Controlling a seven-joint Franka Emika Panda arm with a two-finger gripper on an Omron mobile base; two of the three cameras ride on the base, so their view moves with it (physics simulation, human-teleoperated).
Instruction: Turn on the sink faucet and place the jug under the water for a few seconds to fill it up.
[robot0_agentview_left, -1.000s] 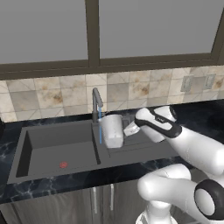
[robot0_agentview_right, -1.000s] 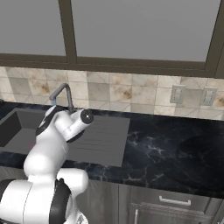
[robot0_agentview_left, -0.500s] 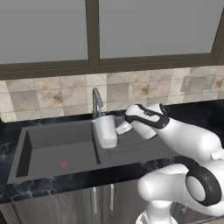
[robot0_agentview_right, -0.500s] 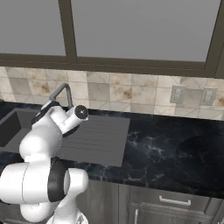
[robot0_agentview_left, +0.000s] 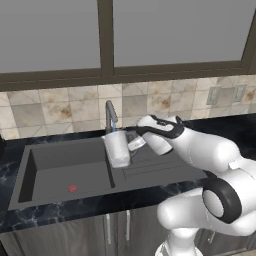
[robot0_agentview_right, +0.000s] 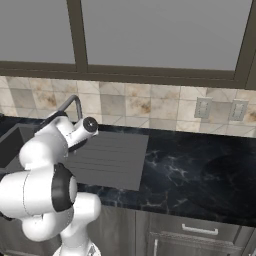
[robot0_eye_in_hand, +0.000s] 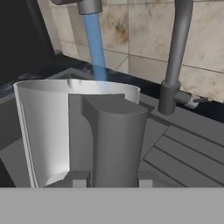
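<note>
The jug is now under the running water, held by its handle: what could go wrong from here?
1. The pincer grips the jug only by its handle, so the added water weight may tilt it or let it slip.
2. The water enters near the far rim, not the middle; a small drift could send it outside the jug.
3. The jug hangs close to the sink faucet, so a move could knock it.

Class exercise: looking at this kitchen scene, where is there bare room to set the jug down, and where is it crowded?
Free: the ribbed drainboard beside the basin, and the black counter stretching right of it below the wall sockets. The basin floor around the red drain mark is also bare. Crowded: by the faucet, where the gripper holds the jug under the water.
</note>
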